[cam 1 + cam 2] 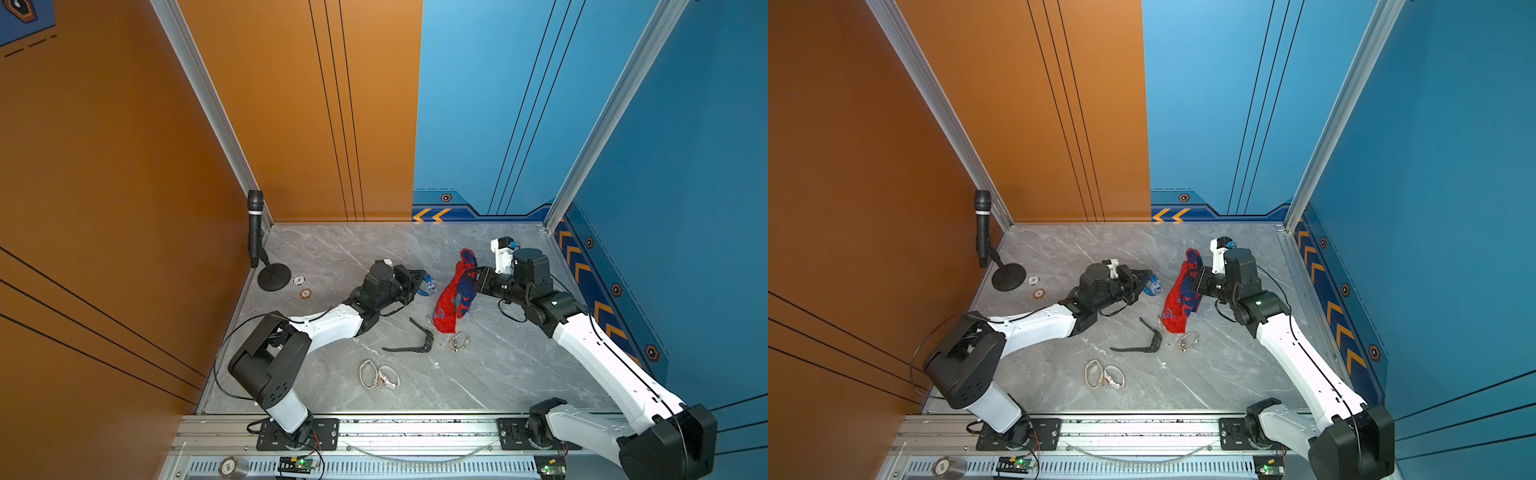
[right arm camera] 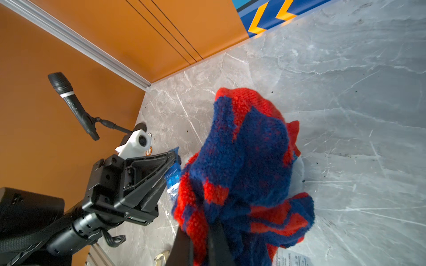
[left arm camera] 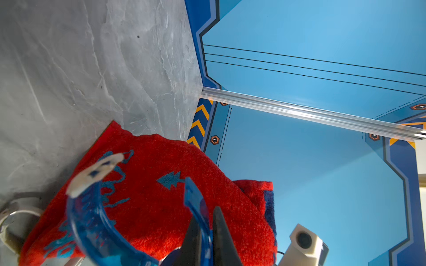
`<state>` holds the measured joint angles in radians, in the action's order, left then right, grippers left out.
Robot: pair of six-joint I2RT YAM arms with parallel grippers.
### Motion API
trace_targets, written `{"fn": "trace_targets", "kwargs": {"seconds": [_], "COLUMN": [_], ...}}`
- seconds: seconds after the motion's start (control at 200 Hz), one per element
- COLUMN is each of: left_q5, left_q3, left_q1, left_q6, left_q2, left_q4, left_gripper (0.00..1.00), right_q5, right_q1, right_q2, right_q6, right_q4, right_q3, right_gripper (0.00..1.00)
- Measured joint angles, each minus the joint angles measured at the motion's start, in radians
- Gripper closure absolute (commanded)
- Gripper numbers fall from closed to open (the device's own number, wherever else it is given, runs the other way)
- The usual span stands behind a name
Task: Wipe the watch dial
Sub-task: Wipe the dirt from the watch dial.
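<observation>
My left gripper (image 1: 419, 279) (image 3: 205, 230) is shut on the strap of a translucent blue watch (image 1: 429, 286) (image 1: 1153, 286) (image 3: 198, 207), holding it above the marble table. The strap curls in a loop ending in a white buckle (image 3: 96, 170). I cannot make out the dial clearly. My right gripper (image 1: 473, 276) (image 2: 200, 244) is shut on a red and blue towel (image 1: 453, 299) (image 1: 1179, 301) (image 2: 242, 161), which hangs down right beside the watch (image 2: 173, 177). Whether the towel touches the watch I cannot tell.
On the table (image 1: 498, 374) lie a black watch (image 1: 415, 343), a silver watch (image 1: 458, 341) and two pale watches (image 1: 380, 376). A microphone on a stand (image 1: 254, 232) and two round chips (image 1: 298, 281) sit at the far left corner. Walls close three sides.
</observation>
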<state>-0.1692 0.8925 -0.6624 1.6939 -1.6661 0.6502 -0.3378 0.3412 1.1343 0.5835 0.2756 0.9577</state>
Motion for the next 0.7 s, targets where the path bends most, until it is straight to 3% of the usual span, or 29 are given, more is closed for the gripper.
{"fn": "trace_targets", "kwargs": {"seconds": [0.701], "left_q5": [0.013], "left_q3": [0.047], "left_q1": [-0.018], "left_q6": [0.069], "left_q2": [-0.070], "left_q4": [0.170], "left_gripper": [1.00], "right_q5": [0.014], "right_q1": [0.157], "right_q2": [0.155], "right_q6": [-0.044], "right_q4": [-0.027], "right_q3": [0.001], "right_gripper": [1.00]}}
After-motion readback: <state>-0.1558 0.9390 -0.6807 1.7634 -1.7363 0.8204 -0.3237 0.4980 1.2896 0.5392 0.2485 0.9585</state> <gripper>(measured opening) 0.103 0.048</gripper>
